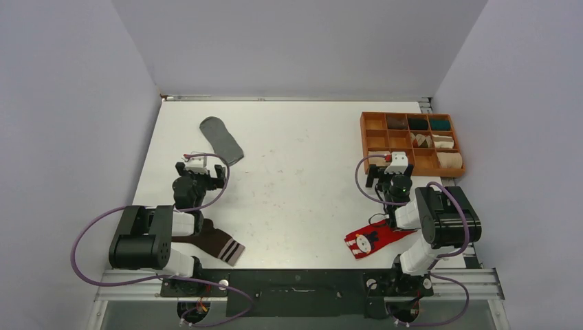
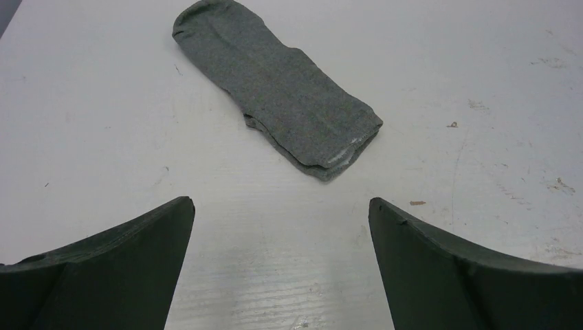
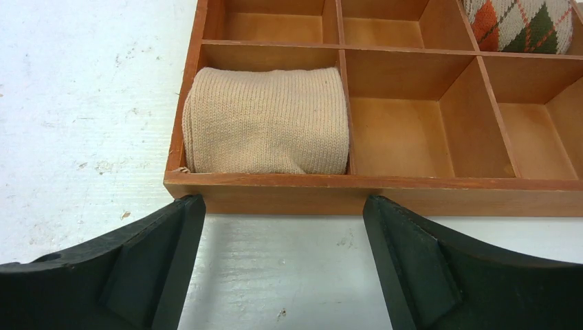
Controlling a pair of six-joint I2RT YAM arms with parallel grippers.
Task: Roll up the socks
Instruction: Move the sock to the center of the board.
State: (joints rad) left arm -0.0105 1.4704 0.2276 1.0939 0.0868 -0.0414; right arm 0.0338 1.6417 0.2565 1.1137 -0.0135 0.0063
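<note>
A plain grey sock (image 1: 221, 139) lies flat at the back left of the table; in the left wrist view the grey sock (image 2: 275, 86) lies just ahead of my fingers. My left gripper (image 1: 200, 167) is open and empty just short of it. A dark brown sock with a pale-striped cuff (image 1: 216, 243) lies near the left arm's base. A red sock with a white figure (image 1: 371, 240) lies under the right arm. My right gripper (image 1: 395, 165) is open and empty at the near side of the wooden tray (image 1: 368, 122).
The tray's compartments hold rolled bundles: beige (image 3: 267, 120), an argyle one (image 3: 522, 24), teal (image 1: 440, 124) and dark ones. Several compartments are bare. Grey walls enclose the table on three sides.
</note>
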